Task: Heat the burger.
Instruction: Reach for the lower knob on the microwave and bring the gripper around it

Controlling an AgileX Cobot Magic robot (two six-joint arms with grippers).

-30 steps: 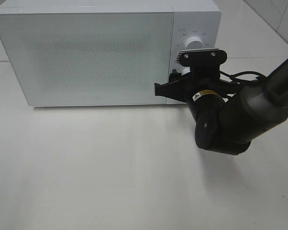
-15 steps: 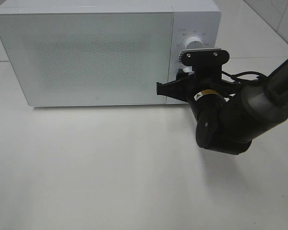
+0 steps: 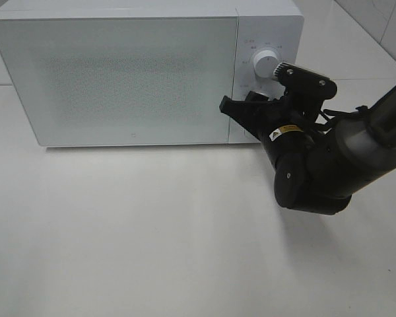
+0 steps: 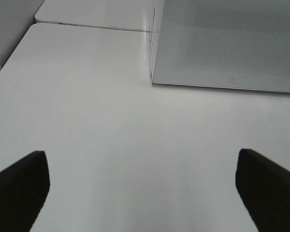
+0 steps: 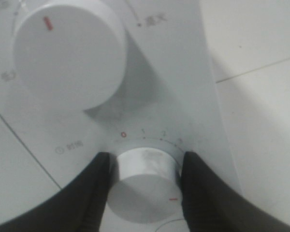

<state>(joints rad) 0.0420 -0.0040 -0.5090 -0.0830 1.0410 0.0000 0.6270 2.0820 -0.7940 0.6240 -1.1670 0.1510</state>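
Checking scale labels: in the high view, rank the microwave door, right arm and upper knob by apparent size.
1. Microwave door, by far the largest.
2. Right arm, though it is likely nearer the camera, which inflates it.
3. Upper knob, clearly smallest.

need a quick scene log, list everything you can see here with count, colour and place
microwave: one, white, at the back of the table, door closed
upper knob: one, white with a red mark, on the control panel right of the door
lower knob: one, white with a red mark, below the upper knob
table: one, white, under everything
right arm: one, black, reaching in from the right
right gripper: one, black, closed on the lower knob
left gripper: one, black, open over the table in front of the microwave
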